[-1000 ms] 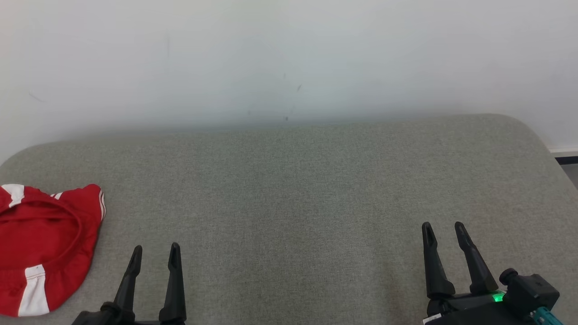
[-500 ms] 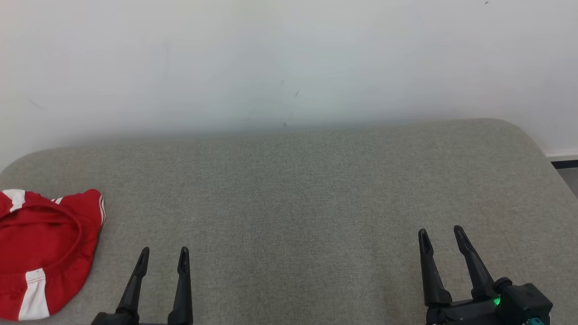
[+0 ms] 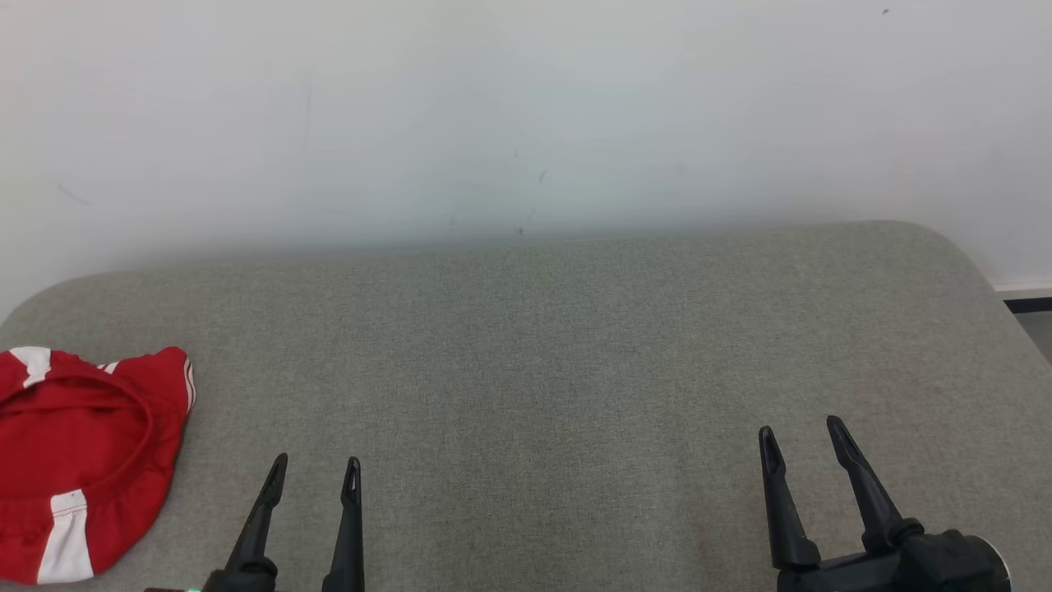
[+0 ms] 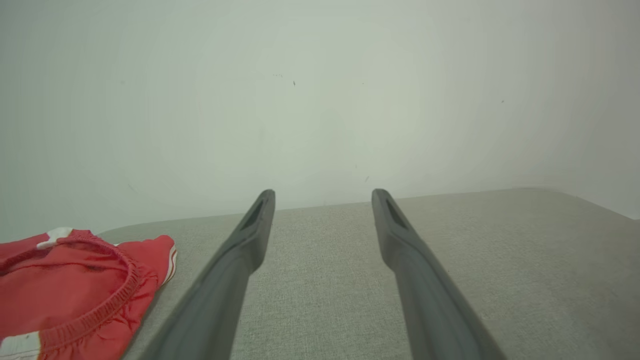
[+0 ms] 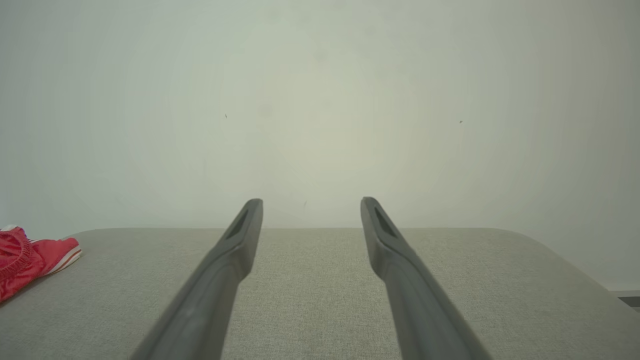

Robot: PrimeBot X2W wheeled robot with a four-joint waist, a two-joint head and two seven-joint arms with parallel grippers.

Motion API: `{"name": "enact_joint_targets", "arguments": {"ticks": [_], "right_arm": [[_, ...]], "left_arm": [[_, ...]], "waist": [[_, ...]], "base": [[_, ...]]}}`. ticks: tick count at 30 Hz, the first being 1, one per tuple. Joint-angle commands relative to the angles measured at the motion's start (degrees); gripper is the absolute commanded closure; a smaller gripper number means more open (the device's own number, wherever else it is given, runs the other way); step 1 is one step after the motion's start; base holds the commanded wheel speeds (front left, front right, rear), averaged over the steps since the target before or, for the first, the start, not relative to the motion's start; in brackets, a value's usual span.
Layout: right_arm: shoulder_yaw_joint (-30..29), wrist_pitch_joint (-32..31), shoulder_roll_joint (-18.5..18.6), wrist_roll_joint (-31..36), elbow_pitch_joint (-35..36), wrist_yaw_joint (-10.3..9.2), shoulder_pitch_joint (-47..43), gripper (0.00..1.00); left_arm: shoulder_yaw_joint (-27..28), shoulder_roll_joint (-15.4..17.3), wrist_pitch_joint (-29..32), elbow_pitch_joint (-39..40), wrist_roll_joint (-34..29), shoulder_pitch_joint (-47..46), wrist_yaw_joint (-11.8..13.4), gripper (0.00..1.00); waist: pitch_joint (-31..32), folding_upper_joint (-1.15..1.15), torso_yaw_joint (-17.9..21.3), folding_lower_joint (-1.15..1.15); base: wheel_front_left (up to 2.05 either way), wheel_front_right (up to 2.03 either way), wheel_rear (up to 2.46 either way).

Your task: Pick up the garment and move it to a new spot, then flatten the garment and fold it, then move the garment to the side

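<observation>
Well off to the robot's left, a crumpled red garment (image 3: pixel 82 460) with white stripes (image 3: pixel 62 547) lies at the left end of a grey padded surface (image 3: pixel 534 353), partly cut off by the edge of the head view, its gathered waistband (image 3: pixel 140 427) curving across the heap. Both arms sit low at the near side of the surface, fingers pointing toward the pale wall (image 3: pixel 526 107) behind it. The left gripper (image 3: pixel 316 463) hangs just to the right of the garment, near it but apart from it, its two dark fingers spread with nothing between them. The right gripper (image 3: pixel 800 427) is well apart from the cloth, toward the right end of the surface, its fingers likewise spread and holding nothing. Seen from the left wrist, the garment (image 4: pixel 75 290) lies to the left of the fingers, its elastic waistband and a white-edged corner in plain sight; from the right wrist, a corner of the garment (image 5: pixel 30 252) shows at the far left edge. The surface's far corners are rounded, and neither gripper's fingertips touch the fabric
</observation>
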State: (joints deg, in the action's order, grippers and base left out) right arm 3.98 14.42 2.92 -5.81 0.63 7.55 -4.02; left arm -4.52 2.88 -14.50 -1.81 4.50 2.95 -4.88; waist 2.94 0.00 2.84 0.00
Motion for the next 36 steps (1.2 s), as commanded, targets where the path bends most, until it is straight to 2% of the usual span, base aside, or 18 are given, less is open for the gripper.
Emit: {"name": "enact_joint_targets", "arguments": {"ticks": [1, 5, 26, 36], "right_arm": [[-0.12, 0.48, -0.07, 1.53, 0.34, -0.11, -0.73, 0.00], [0.28, 0.89, -0.07, 2.92, 0.08, -0.12, -0.93, 0.00], [0.20, 0.77, -0.07, 1.80, -0.60, -0.12, -0.94, 0.00], [0.53, 0.77, -0.07, 1.62, -0.81, -0.12, -1.28, 0.00]], "left_arm": [[-0.15, 0.06, -0.53, -0.25, -1.60, -0.78, 0.34, 0.00], [-0.30, 0.06, -0.74, -0.51, -3.09, -0.88, 0.46, 0.00], [-0.26, 0.03, -0.68, -1.73, -2.45, -1.17, 0.59, 0.00], [-0.50, 0.03, -0.68, -2.04, -2.93, -1.49, 1.37, 0.00]], "waist": [[0.05, 0.00, 0.02, 0.00], [0.07, 0.00, 0.13, 0.00], [-0.24, 0.00, -0.67, 0.00], [-0.69, 0.00, -3.63, 0.00]], "base": [[0.00, 0.00, 0.00], [0.00, 0.00, 0.00], [0.00, 0.00, 0.00], [0.00, 0.00, 0.00]]}}
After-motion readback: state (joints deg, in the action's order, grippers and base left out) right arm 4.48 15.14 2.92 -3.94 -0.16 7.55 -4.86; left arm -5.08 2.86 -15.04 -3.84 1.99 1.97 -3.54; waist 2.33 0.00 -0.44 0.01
